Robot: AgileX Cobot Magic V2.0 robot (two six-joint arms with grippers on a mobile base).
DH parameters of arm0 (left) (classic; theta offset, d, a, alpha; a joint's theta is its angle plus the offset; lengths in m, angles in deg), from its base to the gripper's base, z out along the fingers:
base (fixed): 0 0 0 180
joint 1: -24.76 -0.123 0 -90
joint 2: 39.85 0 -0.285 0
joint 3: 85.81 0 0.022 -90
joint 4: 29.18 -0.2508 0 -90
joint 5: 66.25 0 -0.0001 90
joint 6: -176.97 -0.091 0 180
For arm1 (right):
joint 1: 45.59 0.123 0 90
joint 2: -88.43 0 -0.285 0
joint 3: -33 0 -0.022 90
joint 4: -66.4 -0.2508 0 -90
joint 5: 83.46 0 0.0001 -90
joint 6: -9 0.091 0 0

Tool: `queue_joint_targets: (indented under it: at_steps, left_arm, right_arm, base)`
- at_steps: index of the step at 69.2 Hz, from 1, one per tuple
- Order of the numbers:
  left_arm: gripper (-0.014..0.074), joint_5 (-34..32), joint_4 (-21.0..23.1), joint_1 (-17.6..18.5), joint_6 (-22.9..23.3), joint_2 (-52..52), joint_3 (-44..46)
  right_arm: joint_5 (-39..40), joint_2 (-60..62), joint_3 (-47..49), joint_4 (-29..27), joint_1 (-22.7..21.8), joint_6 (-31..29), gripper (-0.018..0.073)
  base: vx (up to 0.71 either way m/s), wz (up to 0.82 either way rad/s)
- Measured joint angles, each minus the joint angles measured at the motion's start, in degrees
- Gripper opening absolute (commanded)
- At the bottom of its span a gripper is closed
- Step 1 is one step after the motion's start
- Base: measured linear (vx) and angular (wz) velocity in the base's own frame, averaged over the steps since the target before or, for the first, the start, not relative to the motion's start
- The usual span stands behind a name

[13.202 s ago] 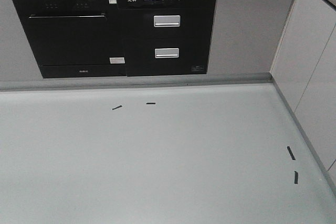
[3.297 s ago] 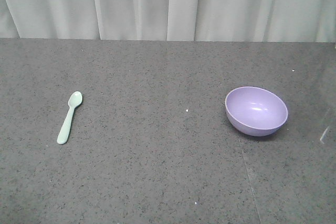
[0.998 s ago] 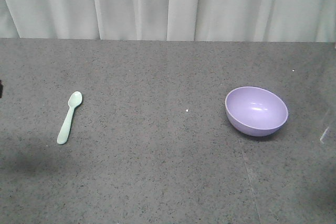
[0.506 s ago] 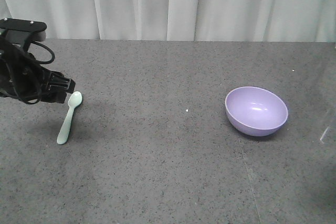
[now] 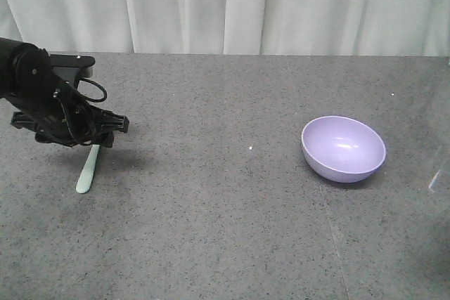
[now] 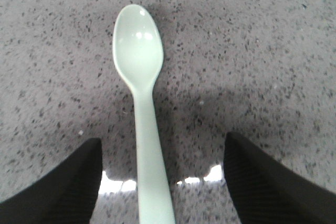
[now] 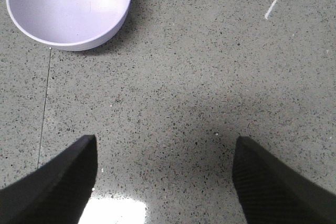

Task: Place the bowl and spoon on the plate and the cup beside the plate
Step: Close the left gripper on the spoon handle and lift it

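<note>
The spoon lies flat on the speckled grey table, towards its left side, head up and hollow facing upward. The left arm hangs low over it, lined up along the handle. That placement looks chosen for a pinch across the narrow handle rather than the wide oval head. The left fingers are spread wide, 1 on each side of the handle, clear of it and holding nothing. Whether their tips touch the table I cannot tell. The bowl sits upright and empty on the right side of the table, well apart from the spoon. The right fingers are spread just as wide over bare table near the bowl, which shows at the upper left of the wrist view, not between them. They grip nothing, and that arm seems to be parked clear while the left one works. Neither plate nor cup appears in any of the 3 views, so the arrangement looks barely begun.
</note>
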Motion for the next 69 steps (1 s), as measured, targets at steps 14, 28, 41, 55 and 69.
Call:
queue_joint_targets:
  at_steps: [14, 28, 41, 55, 69]
  left_arm:
    - [0.0465, -2.31, -0.12, 0.0, 0.58, -2.96, 0.12]
    - [0.0465, -2.67, -0.38, 0.0, 0.88, -5.64, 0.18]
    - [0.0464, -2.85, -3.26, 0.0, 3.38, -6.06, 0.18]
    - [0.046, -2.85, -4.34, 0.0, 4.56, -6.13, 0.18]
    - [0.0417, -3.24, -4.34, 0.0, 4.76, -6.82, 0.48]
  right_arm:
    - [0.0, 0.0, 0.0, 0.0, 0.0, 0.0, 0.0532]
    - [0.0, 0.0, 0.0, 0.0, 0.0, 0.0, 0.0532]
    - [-0.05, 0.0, 0.0, 0.0, 0.0, 0.0, 0.0532]
    - [-0.05, 0.0, 0.0, 0.0, 0.0, 0.0, 0.0532]
    - [-0.05, 0.0, 0.0, 0.0, 0.0, 0.0, 0.0532]
  base:
    - [0.0, 0.0]
    - [0.0, 0.0]
    - [0.0, 0.0]
    - [0.0, 0.0]
    - [0.0, 0.0]
